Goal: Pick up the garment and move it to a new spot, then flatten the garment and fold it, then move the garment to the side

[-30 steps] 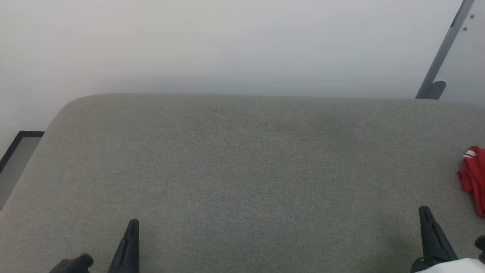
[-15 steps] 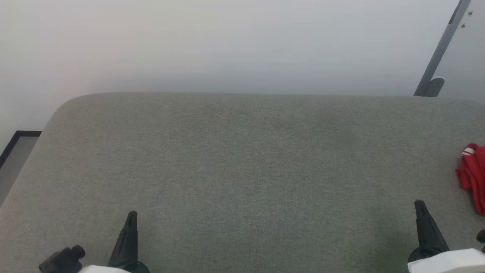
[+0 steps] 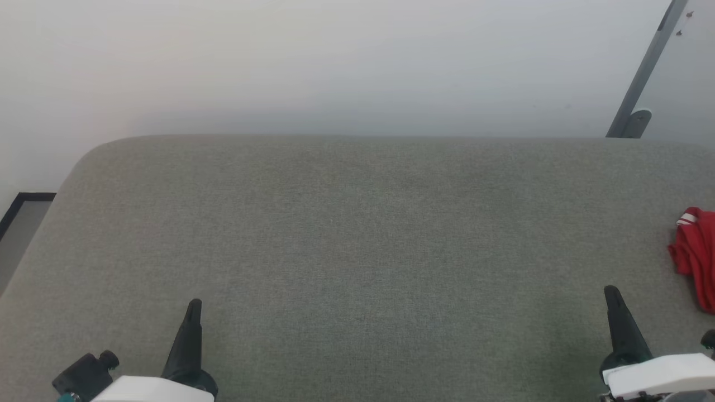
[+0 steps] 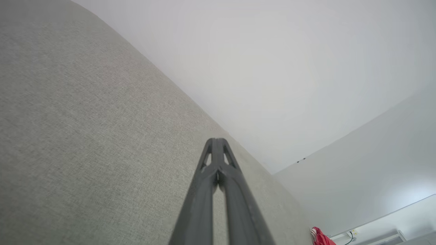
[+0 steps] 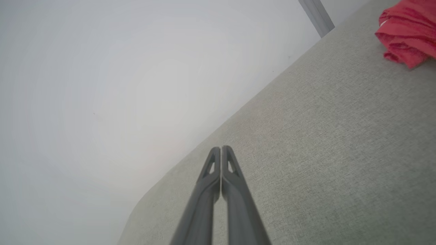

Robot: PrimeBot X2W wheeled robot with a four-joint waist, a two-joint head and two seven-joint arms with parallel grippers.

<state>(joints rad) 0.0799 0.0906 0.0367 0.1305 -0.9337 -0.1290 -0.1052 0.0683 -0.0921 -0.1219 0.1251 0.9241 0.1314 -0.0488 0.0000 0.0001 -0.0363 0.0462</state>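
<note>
We see 2 end effectors, fingers pressed together and holding nothing: the left end effector (image 3: 193,307) at near left, the right end effector (image 3: 612,295) at near right, over the grey tabletop (image 3: 357,223). The garment (image 3: 695,251) lies bunched on it, right of the right end effector and slightly farther, apart from it.

grey fabric surface (image 3: 357,234) w/ plain white wall (image 3: 335,61) behind.
</note>
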